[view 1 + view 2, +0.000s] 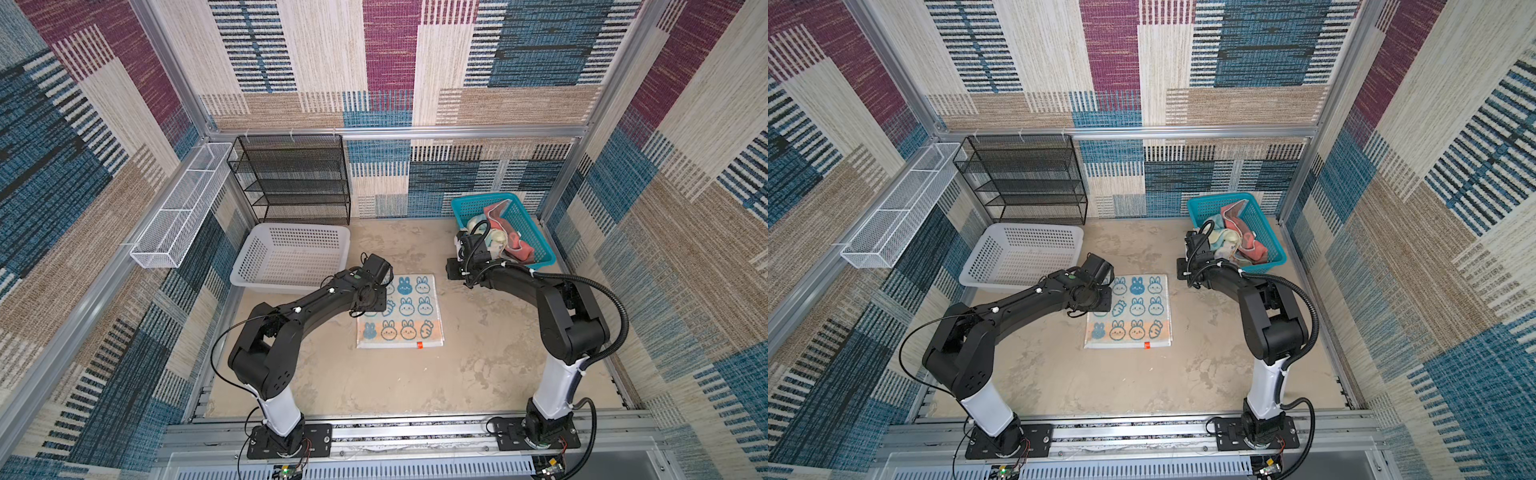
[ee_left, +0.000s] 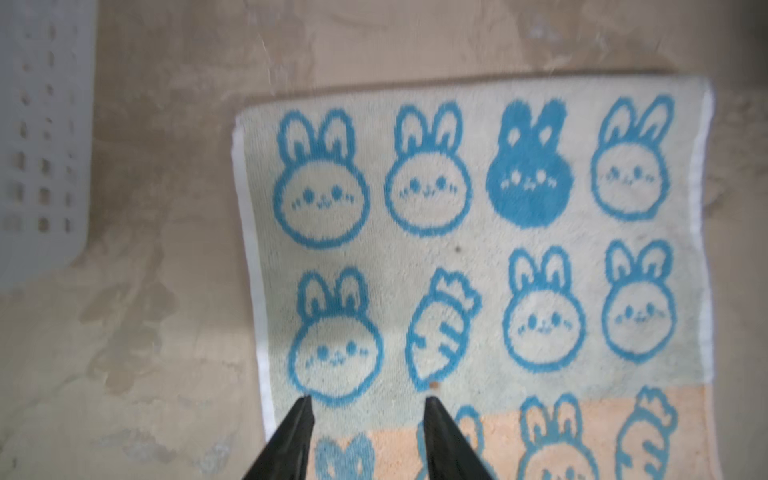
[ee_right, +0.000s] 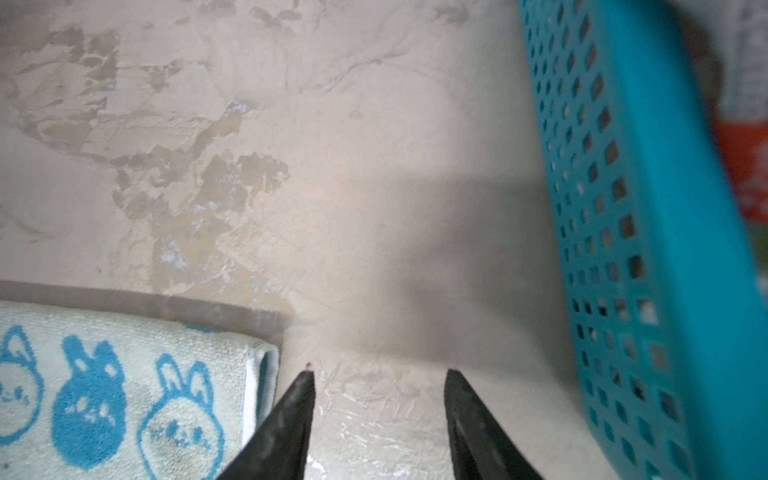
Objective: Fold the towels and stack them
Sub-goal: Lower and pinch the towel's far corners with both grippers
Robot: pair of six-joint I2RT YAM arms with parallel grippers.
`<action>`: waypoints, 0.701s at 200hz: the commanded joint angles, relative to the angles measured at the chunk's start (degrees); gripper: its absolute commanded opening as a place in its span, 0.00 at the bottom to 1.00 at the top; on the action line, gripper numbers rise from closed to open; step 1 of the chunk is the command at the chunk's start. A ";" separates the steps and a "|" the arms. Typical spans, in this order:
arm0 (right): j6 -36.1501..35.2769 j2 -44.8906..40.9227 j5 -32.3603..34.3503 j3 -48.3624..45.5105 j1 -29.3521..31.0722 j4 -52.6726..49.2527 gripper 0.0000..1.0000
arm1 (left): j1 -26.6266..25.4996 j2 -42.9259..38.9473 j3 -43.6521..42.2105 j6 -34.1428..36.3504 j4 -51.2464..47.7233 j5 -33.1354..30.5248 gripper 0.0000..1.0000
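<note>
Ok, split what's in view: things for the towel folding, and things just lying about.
For the job: bunny towel, lying flat; crumpled towels in the teal basket.
Lying about: white basket, black mesh rack, white wire tray.

One towel (image 1: 409, 309) on table (image 1: 415, 382), others (image 1: 510, 232) in right basket (image 1: 540, 246)

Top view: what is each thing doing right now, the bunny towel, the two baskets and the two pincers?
Bunny towel: flat on the table, not held.
White basket: empty.
Teal basket: holds crumpled towels.
Left pincer: open, over the bunny towel.
Right pincer: open, over bare table beside the teal basket.
</note>
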 commanded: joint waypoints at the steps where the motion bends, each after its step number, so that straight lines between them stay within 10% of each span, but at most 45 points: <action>1: -1.95 -0.88 -3.57 0.52 0.56 0.97 0.51 | 1.83 2.81 4.33 1.14 -2.20 -3.47 0.48; 140: -2.80 7.84 -11.30 4.57 4.41 2.69 0.50 | 6.23 17.01 20.08 4.25 -5.74 -7.73 0.46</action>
